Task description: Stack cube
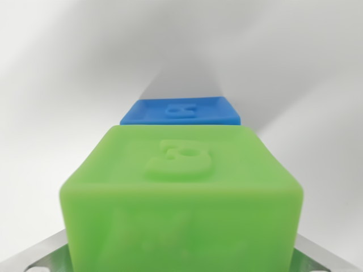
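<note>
A green cube (181, 192) with a raised letter on its top face fills the lower half of the wrist view, very close and slightly blurred. It sits between the grey metal parts of my gripper (181, 249), which show only at the bottom corners; the gripper looks shut on the cube. The fingertips themselves are hidden by the cube. A blue cube (181, 111) with a different raised letter lies just beyond the green one, farther from the camera, on the white surface. Its near edge is hidden behind the green cube.
A plain white surface (57, 85) lies all around the cubes. Soft grey shadows (181, 62) fan out behind the blue cube.
</note>
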You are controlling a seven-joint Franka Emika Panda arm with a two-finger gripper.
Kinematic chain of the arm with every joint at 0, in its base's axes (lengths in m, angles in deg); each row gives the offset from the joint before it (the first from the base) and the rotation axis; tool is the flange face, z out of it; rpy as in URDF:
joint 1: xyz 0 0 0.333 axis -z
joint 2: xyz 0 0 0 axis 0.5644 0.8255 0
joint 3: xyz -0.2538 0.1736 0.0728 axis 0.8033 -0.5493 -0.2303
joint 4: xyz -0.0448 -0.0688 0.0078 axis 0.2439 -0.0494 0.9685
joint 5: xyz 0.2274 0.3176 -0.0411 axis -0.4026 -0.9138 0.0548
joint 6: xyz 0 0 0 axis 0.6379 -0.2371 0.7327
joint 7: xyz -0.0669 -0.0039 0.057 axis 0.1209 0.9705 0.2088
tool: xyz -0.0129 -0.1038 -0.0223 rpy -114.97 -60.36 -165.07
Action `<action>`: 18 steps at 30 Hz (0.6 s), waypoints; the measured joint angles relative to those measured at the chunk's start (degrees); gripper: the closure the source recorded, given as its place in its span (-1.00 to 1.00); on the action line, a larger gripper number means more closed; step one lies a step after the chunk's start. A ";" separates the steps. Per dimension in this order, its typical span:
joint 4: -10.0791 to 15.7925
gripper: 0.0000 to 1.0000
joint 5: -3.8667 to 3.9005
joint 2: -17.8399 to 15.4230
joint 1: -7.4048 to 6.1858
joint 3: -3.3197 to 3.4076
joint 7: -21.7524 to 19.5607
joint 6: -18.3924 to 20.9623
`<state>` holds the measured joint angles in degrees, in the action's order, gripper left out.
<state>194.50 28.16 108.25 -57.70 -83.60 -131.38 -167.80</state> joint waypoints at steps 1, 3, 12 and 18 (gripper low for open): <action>-0.02 1.00 0.00 0.17 0.00 0.00 0.00 -0.15; -0.07 1.00 -0.01 0.50 0.00 0.00 0.00 -0.48; -0.26 1.00 -0.02 1.29 0.00 0.00 0.00 -1.18; -0.26 -1.00 -0.02 1.31 0.00 0.00 0.00 -1.21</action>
<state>194.24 28.14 109.55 -57.70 -83.60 -131.38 -169.01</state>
